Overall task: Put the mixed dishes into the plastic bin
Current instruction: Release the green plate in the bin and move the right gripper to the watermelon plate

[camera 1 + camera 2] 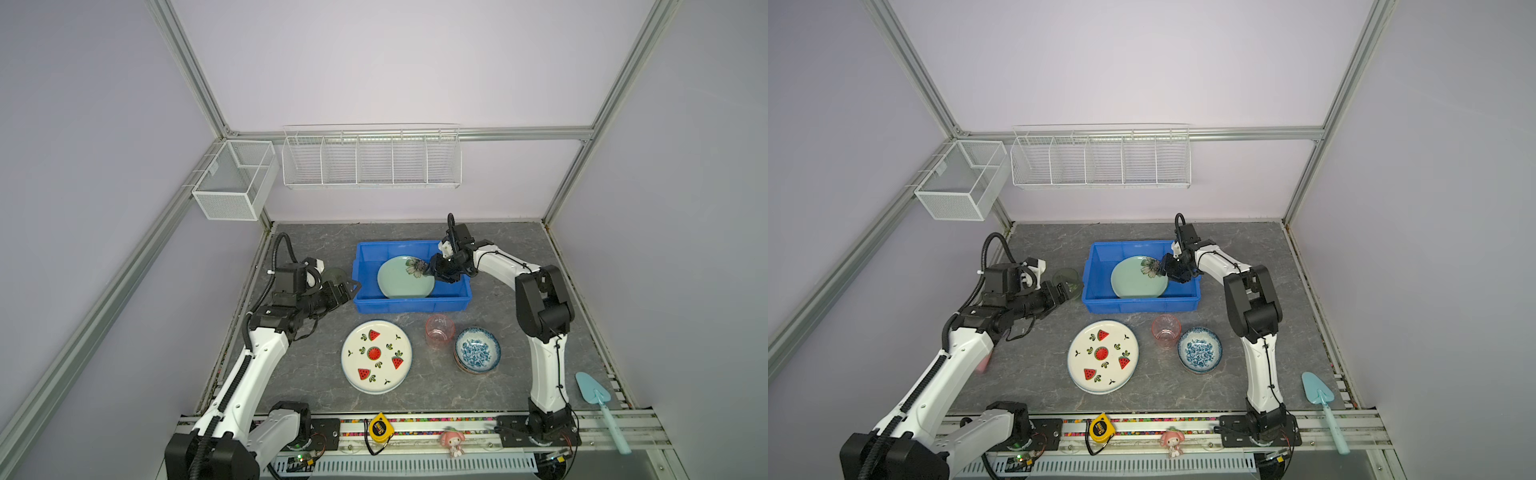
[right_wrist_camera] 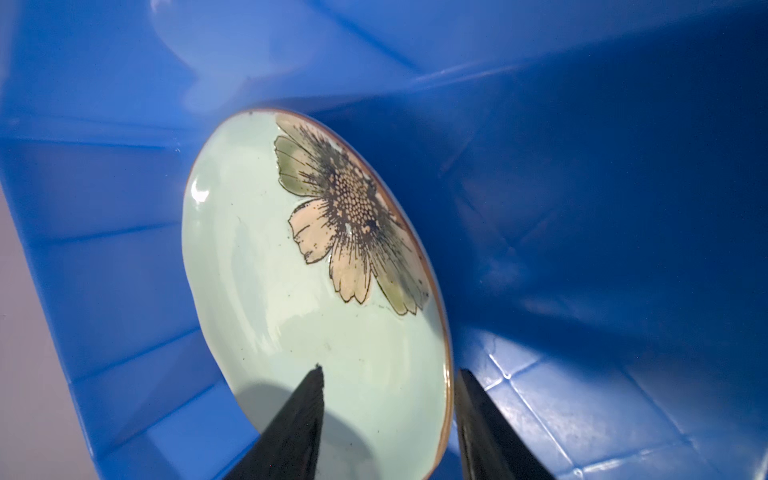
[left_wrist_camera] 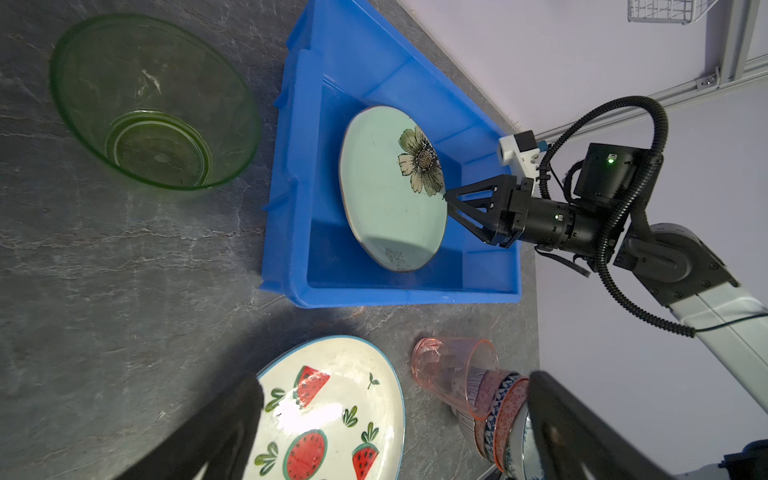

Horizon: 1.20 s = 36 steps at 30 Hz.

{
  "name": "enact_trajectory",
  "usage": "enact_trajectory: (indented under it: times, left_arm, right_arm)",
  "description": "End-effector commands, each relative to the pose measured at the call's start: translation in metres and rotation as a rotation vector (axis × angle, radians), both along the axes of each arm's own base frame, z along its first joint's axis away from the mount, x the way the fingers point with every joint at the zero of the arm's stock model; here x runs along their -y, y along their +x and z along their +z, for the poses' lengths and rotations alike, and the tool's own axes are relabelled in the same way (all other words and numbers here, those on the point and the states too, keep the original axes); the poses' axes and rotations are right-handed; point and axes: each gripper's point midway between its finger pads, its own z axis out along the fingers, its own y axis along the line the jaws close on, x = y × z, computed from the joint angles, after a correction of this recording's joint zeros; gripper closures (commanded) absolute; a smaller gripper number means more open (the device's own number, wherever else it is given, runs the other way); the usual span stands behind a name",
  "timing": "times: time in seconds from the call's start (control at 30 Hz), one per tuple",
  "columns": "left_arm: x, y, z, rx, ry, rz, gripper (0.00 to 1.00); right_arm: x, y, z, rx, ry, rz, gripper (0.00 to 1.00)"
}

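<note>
Yellow tape measure [image 1: 379, 428] at the front edge: not part of the task. Beyond it, round cream watermelon-print plate [image 1: 376, 356], translucent pink cup [image 1: 439, 329] and stacked blue-patterned bowls [image 1: 477, 349] sit outside the bin. Farther back, shallow bright-blue plastic bin [image 1: 411, 305] holds pale green flower plate [image 1: 401, 278], tilted. Its raised rim lies between the half-parted jaws of the right gripper [image 1: 427, 272], with no visible pinch; probably a release so it settles flat. Left gripper [image 1: 1063, 291] is spread wide beside translucent green cup [image 1: 1067, 276], likely the next pick.

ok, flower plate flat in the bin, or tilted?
Tilted: pale green flower plate leans in the blue bin, raised rim between the right gripper's open fingers.
</note>
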Motion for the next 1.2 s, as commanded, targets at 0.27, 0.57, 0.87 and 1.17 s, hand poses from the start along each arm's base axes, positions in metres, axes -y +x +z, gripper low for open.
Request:
enact_trajectory:
  times: [0.27,0.57,0.87,1.17]
  left_arm:
    - [-0.014,-0.008,-0.013,-0.075,0.078,0.049,0.01]
    - [-0.034,-0.030,-0.023,-0.171,0.177,0.110,0.01]
    - [-0.053,-0.071,-0.035,-0.287,0.246,0.162,0.01]
    - [-0.039,-0.105,-0.060,-0.355,0.097,0.163,0.00]
  right_arm:
    - [-0.002,-0.006,0.065,0.161,-0.127,0.076,0.37]
    - [-0.017,-0.037,0.110,0.249,-0.208,0.199,0.01]
    - [-0.049,-0.106,0.147,0.303,-0.252,0.409,0.12]
    - [-0.084,-0.192,0.143,0.262,-0.194,0.559,0.11]
